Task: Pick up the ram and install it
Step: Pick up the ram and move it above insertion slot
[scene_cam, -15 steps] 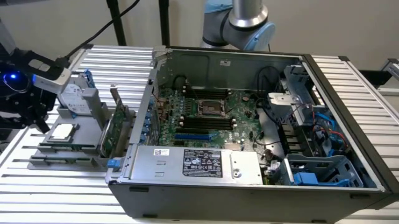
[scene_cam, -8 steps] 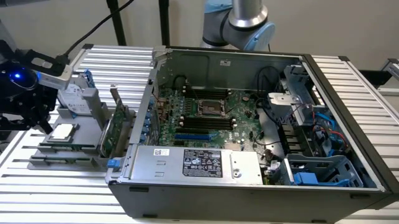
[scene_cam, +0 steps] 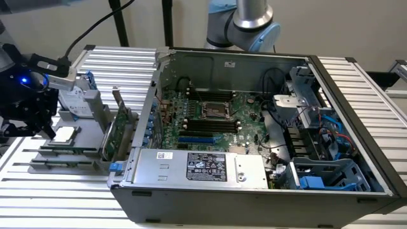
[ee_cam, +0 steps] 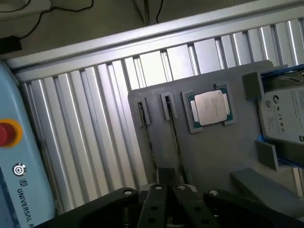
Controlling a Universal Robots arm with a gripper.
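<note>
One black claw (scene_cam: 28, 132) hangs at the far edge of the exterior view's left, blue light glowing on its body, poised above a grey parts tray (scene_cam: 86, 160) that sits on the slatted aluminium bench (scene_cam: 38, 200). I cannot tell whether the claw is open or closed, but nothing appears to be carried in it. The tray is there to present each part where it can be picked. A hard drive (scene_cam: 73, 98) is propped at its back and a processor (scene_cam: 66, 135) lies flat in its own pocket. In front of that, two ram sticks (scene_cam: 66, 150) stand on edge in narrow grooves, top edges up and free to be pinched. From the wrist view the sticks (ee_cam: 172, 128) run side by side, just beside the processor (ee_cam: 211, 108), toward the claw (ee_cam: 168, 190). It looks lined up over their near ends, though I cannot say which one it favours. By my reading the pick has not happened yet. Moving right, a tall green expansion card (scene_cam: 117, 129) with a metal bracket stands upright between the tray and the open computer case (scene_cam: 254, 200). The case lies on its side so the motherboard (scene_cam: 245, 107) faces up. Near the empty processor socket (scene_cam: 213, 110) the long black memory slots (scene_cam: 210, 125) look bare and open to an approach from above. The power supply (scene_cam: 197, 167) sits at the front, and cables and a blue drive cage (scene_cam: 321, 179) crowd the exterior view's right.
</note>
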